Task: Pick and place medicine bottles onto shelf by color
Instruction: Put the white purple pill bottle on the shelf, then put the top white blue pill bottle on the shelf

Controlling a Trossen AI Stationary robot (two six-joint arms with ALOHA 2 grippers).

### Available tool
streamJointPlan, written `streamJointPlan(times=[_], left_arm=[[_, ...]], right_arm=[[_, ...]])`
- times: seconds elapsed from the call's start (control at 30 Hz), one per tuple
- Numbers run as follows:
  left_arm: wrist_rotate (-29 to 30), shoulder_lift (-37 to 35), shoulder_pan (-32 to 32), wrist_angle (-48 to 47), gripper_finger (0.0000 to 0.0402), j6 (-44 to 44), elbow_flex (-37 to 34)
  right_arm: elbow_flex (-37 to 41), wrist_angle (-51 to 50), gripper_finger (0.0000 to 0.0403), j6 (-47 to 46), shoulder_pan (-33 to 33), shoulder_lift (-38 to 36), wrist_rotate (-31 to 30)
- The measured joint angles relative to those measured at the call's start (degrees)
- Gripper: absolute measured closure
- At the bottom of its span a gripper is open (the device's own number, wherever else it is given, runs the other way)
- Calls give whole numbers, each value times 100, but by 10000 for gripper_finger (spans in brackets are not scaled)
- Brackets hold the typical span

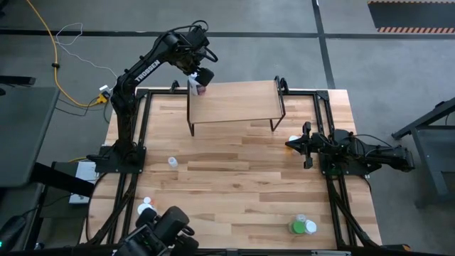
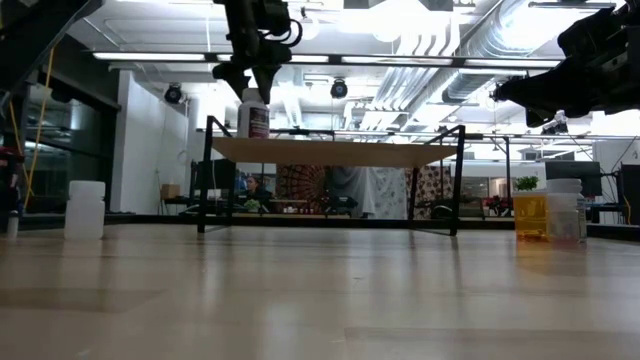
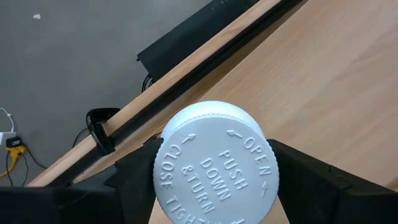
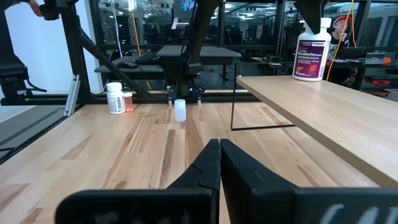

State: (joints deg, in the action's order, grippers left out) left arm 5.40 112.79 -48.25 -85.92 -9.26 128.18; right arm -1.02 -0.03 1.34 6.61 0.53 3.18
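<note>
A: Left hand (image 1: pixel 197 77)?

B: Upper left of the overhead frame, over the left end of the small light-wood shelf on thin black legs (image 1: pixel 238 104). Its fingers sit either side of a white plastic pill bottle with a white cap and dark label (image 2: pixel 253 116). The bottle stands upright on the shelf board. Fingers are spread fairly wide; I cannot tell whether they press on the bottle.

A: Right hand (image 1: pixel 291 144)?

B: Middle right of the overhead frame, well above the butcher-block surface (image 1: pixel 234 178), fingers together, nothing between them.

A: Other bottles?

B: All on the surface. A small white one (image 1: pixel 172 162) left of centre. A white one and a red-topped one (image 1: pixel 147 207) at lower left. A green bottle (image 1: pixel 297 227) with a white-capped one touching it at lower right. One more (image 1: pixel 293 138) just beside the right hand. In the level view, an orange bottle (image 2: pixel 530 216) at the right edge.
</note>
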Motion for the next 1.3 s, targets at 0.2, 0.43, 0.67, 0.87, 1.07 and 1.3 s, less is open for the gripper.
streamJointPlan(times=[0.2,0.43,0.67,0.87,1.07,1.3], left_arm=[[-92,0,0,2,132,-14,0],[-118,0,2,-2,87,-4,0],[-152,-2,-1,-19,48,47,16],[-210,-23,-51,-147,46,-21,682],[-409,-767,92,531,46,182,496],[-261,-1658,883,1358,46,350,473]], right_arm=[[0,0,402,0,0,-2,0],[0,0,402,0,-2,-1,0],[0,0,402,0,0,-2,0],[0,0,402,-1,0,-2,1],[0,0,402,0,0,-2,0],[0,0,402,-2,0,-2,0]])
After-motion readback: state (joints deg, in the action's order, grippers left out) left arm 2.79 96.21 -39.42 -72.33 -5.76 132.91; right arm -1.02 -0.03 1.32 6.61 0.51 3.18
